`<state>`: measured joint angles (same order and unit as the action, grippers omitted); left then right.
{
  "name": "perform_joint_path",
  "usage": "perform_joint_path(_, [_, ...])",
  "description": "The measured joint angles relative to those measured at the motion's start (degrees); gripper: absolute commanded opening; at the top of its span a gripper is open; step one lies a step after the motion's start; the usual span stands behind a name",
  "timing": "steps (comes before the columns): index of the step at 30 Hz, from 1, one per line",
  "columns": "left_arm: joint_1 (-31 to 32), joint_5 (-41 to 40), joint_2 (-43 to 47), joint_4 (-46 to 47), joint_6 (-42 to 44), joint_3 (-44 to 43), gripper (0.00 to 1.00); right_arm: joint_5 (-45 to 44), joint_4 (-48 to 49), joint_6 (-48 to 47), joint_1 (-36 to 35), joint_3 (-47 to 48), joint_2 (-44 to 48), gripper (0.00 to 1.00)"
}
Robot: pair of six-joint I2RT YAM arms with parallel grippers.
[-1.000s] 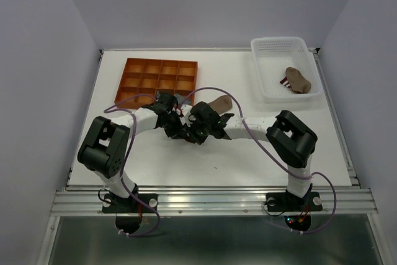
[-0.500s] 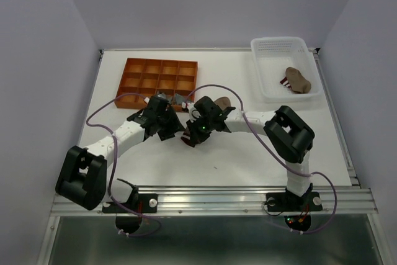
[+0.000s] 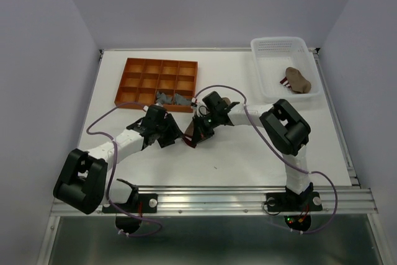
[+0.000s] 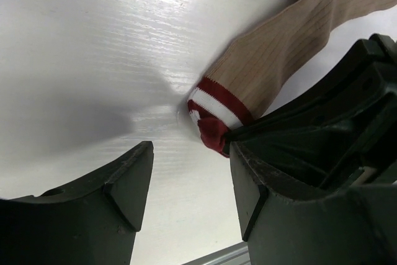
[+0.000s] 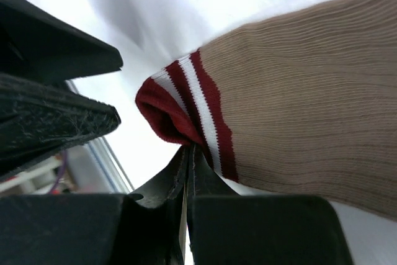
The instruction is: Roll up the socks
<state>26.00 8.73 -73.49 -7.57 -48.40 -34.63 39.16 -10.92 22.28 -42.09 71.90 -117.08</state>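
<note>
One tan sock (image 3: 298,80) is lying in the white basket (image 3: 267,48). A second tan sock (image 4: 279,54) is stretching across the mid-worktop (image 3: 248,147), and the clenched right tool (image 5: 189,153) is pinching its red-white cuff (image 5: 186,107). Grey socks (image 3: 172,98), seemingly two, are resting at the orange tray's (image 3: 133,85) near-right corner. The left tool (image 4: 189,172) is hovering released beside the cuff, with both arms reaching inward.

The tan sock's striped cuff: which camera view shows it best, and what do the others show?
The right wrist view: the striped cuff fills mid-frame, stripes sharp, pinched by the shut right end effector. The left wrist view shows it smaller, partly behind that end effector. From the top it is a dark speck between the arms.
</note>
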Motion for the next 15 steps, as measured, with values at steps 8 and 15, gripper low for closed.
perform_joint_path(8, [1.0, 1.6, -2.7, 5.0, 0.1, 0.8, 0.58, 5.8, 1.1, 5.9, 2.4, 0.8, -3.0, 0.01])
perform_joint_path(15, [1.8, 2.7, -7.8, 8.9, 0.9, 0.8, 0.48, 6.8, 1.1, 7.7, 3.3, 1.2, -3.6, 0.01])
